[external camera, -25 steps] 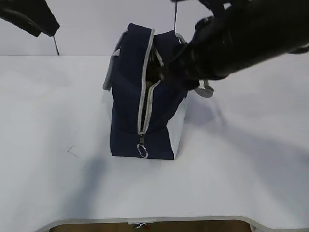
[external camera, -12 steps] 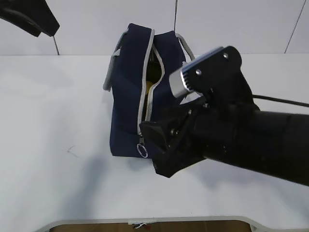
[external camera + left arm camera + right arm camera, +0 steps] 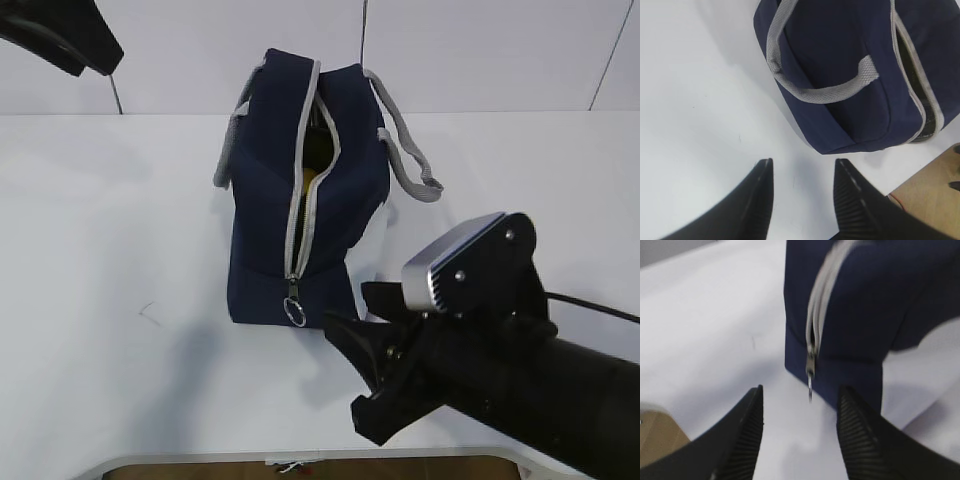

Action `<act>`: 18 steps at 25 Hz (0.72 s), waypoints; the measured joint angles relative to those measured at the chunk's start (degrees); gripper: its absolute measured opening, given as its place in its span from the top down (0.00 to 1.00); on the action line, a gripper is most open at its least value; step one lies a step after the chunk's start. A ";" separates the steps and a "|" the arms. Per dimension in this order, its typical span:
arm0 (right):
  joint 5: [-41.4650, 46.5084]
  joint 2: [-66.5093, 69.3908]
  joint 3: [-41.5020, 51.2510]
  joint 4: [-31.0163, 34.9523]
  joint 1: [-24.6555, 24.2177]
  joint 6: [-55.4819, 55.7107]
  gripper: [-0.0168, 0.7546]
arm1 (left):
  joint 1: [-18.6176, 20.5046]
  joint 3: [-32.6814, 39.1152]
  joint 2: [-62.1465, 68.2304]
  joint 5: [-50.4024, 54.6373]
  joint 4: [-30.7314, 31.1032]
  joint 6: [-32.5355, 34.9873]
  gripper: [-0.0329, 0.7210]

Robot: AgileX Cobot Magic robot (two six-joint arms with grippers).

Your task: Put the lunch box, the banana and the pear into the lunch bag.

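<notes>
Navy-blue boxy fabric lunch bag point(image 3: 300, 190) with grey webbing handles point(image 3: 405, 160) stands on the white table point(image 3: 110, 250), its grey zipper point(image 3: 298, 215) partly open and something yellow showing in the gap. Right gripper point(image 3: 800, 432) hovers low before the ring pull point(image 3: 294, 312), jaws spread and empty. Left gripper point(image 3: 802, 192) hangs beside the bag, jaws likewise apart, holding nothing.

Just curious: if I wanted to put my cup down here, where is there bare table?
Left of the lunch bag the table is bare to its edge. Behind the bag's right side also looks free. Front right is crowded by the right gripper.
</notes>
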 joint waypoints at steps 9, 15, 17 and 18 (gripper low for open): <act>-14.99 12.93 0.35 0.03 0.00 6.40 0.47 | 0.00 0.00 0.00 0.00 -0.33 -0.12 0.55; -23.73 19.19 0.35 -1.35 0.00 12.56 0.47 | 0.00 0.00 0.00 0.00 -0.46 -0.12 0.55; -25.37 20.84 0.11 -2.84 0.00 13.51 0.47 | 0.00 0.00 0.00 0.00 -0.46 -0.12 0.55; -25.87 21.77 -0.17 -3.24 0.00 13.64 0.47 | 0.00 0.00 0.00 0.00 -0.56 -0.12 0.55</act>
